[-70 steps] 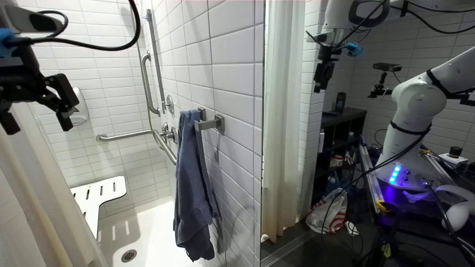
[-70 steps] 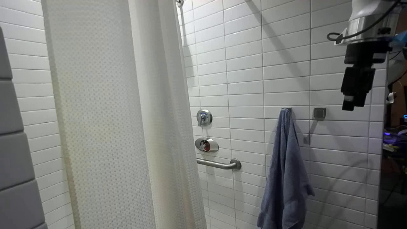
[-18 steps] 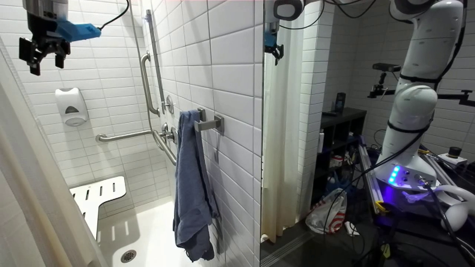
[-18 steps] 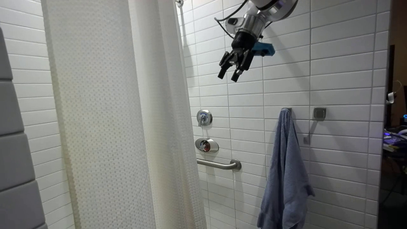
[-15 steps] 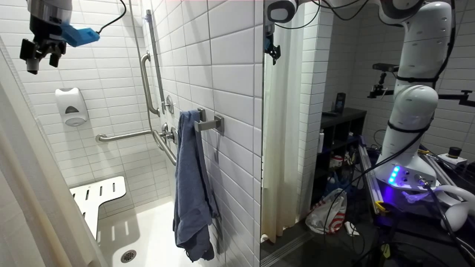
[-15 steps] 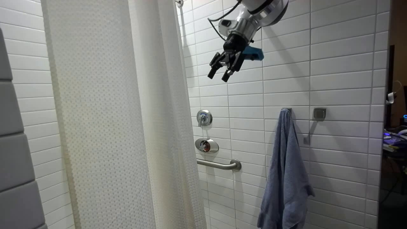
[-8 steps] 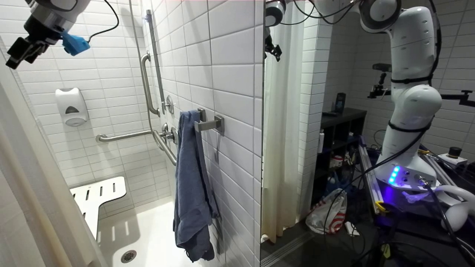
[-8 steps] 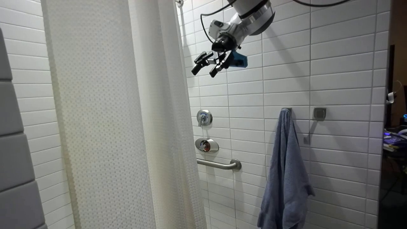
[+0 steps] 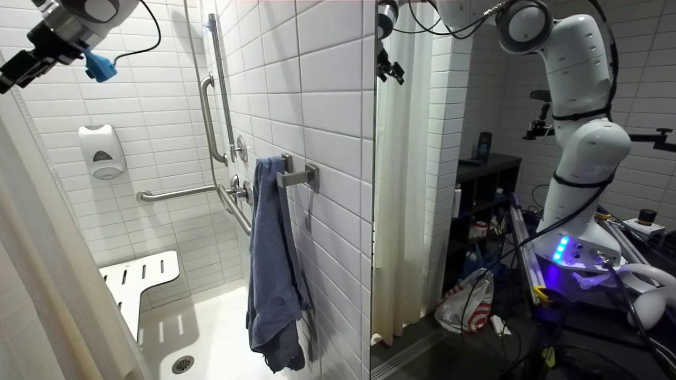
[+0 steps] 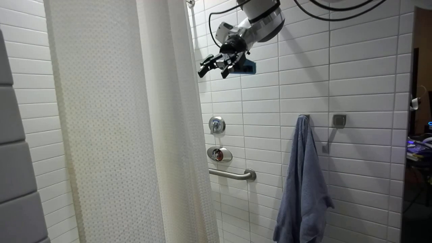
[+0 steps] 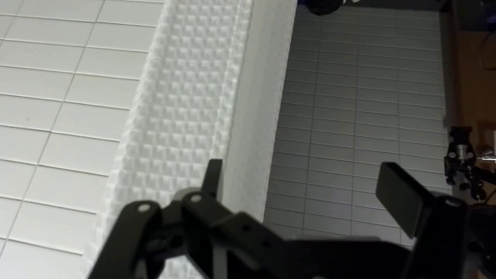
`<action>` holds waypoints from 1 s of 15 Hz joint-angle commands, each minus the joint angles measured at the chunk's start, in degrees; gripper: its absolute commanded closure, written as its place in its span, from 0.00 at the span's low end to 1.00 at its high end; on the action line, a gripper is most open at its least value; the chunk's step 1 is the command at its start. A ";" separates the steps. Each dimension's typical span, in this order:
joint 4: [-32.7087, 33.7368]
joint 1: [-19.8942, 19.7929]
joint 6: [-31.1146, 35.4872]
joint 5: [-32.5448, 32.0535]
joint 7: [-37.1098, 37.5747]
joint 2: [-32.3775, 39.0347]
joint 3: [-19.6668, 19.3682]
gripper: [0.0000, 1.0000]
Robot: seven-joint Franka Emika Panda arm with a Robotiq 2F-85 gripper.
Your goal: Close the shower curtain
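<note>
From here I see the white, dimpled-fabric shower curtain (image 10: 135,121) hanging near the black two-finger gripper (image 10: 213,74), which is spread, grasping nothing. Probably light and soft; its nearer edge (image 11: 263,116) seems best to pinch.

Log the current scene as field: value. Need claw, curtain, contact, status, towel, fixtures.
effector: claw, open, gripping nothing
target: shower curtain, hanging
contact: claw overlaps shower curtain in wrist view; cannot tell if touching
status: not closed yet; white shower seat partly visible past shower curtain edge
towel: blue towel, hanging against tiled wall
fixtures: wall-mounted soap dispenser, steel grab bar, round floor drain
</note>
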 commanded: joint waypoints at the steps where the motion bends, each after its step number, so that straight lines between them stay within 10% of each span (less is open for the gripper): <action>1: 8.48 0.39 -0.80 -0.39 1.28 6.33 1.81 0.00; 11: 25.32 5.10 1.34 -1.70 5.95 20.28 4.64 0.00; 12: 26.27 5.66 1.56 -1.78 6.45 21.03 4.48 0.25; 15: 27.96 6.62 2.02 -2.35 7.82 22.10 3.74 0.39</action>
